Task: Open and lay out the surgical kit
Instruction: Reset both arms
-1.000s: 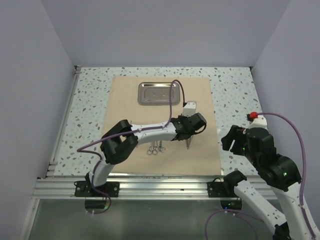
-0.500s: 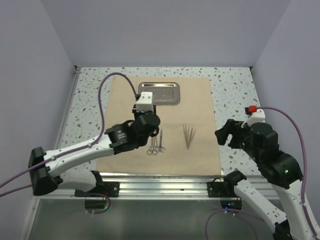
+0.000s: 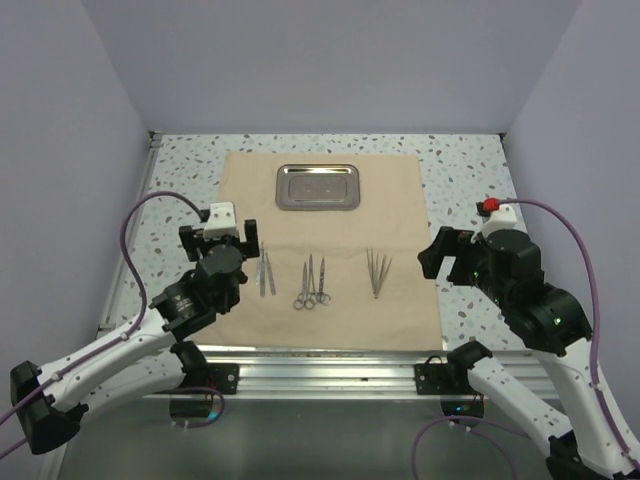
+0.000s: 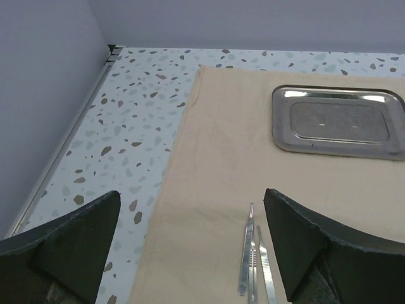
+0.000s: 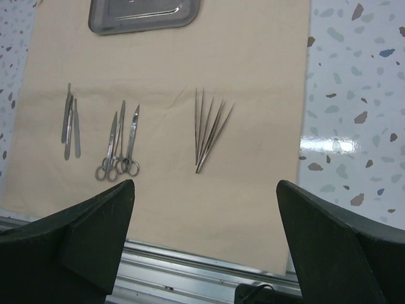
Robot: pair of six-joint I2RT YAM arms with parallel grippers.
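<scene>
1. Beige rectangular cloth wrap (image 3: 400,200) lies spread flat between the two grippers
2. Small shiny rectangular steel tray (image 3: 317,187) sits at the cloth's far edge, ahead of the left gripper (image 4: 192,202) and to its right
3. Slim silver flat-handled instruments (image 3: 265,273) lie just ahead of left gripper, silver ring-handled scissors (image 3: 311,285) to their right
4. Thin silver probes (image 3: 377,272) fanned ahead of right gripper (image 5: 204,190)
5. Both jaws spread wide, holding nothing
6. White speckled table (image 3: 465,170) under cloth

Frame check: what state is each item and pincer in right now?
cloth wrap: unfolded, spread flat
steel tray: empty, on cloth
ring-handled scissors: closed, lying flat
thin probes: fanned out on cloth
three slim handles: side by side
left pincer: open, empty
right pincer: open, empty
</scene>
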